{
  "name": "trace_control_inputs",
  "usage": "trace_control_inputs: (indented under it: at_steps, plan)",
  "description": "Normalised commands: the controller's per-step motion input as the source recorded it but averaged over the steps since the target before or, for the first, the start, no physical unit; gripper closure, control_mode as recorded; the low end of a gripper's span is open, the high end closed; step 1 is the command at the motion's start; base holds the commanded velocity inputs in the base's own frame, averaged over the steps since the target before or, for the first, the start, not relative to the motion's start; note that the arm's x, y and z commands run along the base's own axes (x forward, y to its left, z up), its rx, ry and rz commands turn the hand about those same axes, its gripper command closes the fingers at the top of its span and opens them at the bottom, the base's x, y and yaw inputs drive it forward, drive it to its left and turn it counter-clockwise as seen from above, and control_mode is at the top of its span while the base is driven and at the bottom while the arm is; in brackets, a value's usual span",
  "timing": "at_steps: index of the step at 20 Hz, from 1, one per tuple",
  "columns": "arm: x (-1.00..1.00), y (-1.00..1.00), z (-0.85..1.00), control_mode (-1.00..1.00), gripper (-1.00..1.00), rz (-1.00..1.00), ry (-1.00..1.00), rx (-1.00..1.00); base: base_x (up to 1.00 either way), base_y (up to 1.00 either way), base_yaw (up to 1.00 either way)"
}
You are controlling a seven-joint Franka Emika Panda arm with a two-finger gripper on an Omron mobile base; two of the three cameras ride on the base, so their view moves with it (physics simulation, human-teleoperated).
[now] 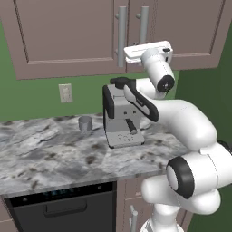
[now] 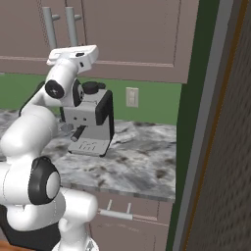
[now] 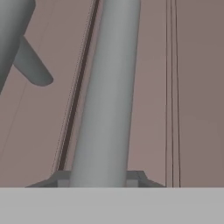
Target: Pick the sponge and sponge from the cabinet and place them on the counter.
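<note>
The cabinet [image 1: 68, 36] is a mauve-brown wall unit, and both of its doors stand closed. The sponges are hidden from view. My gripper [image 3: 98, 177] is raised to the doors, shut around the lower end of the right door's grey bar handle [image 3: 107, 87], one fingertip on each side of the bar. In the base views the white hand [image 1: 148, 50] sits against that handle [image 1: 144, 22], just right of the seam between the doors. The left door's handle [image 1: 121, 34] is beside it. Below lies the marble counter [image 1: 50, 154].
A coffee machine [image 1: 121, 118] stands on the counter under my arm, with a small grey cup [image 1: 85, 123] to its left. A wall outlet [image 1: 65, 93] is on the green wall. A tall dark panel [image 2: 215, 147] bounds the counter at the right.
</note>
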Motion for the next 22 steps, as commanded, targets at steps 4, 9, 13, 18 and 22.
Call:
trace_control_inputs:
  at_steps: [4,9,13,18,22]
  plan:
    - [0.22,0.23,0.0,-1.0,1.0,-0.03,0.02,-0.01,0.0,0.0,0.0]
    - [0.06,0.09,0.0,-1.0,1.0,-0.02,0.13,0.0,0.0,0.0,0.0]
    - [-0.03,0.0,0.02,-1.0,1.0,-0.01,0.14,0.0,0.0,0.0,0.0]
    - [-0.15,0.0,0.0,-1.0,1.0,-0.02,0.11,0.0,0.0,0.0,0.0]
    - [-0.26,-0.05,0.0,-1.0,1.0,-0.01,0.07,0.0,0.0,0.0,0.0]
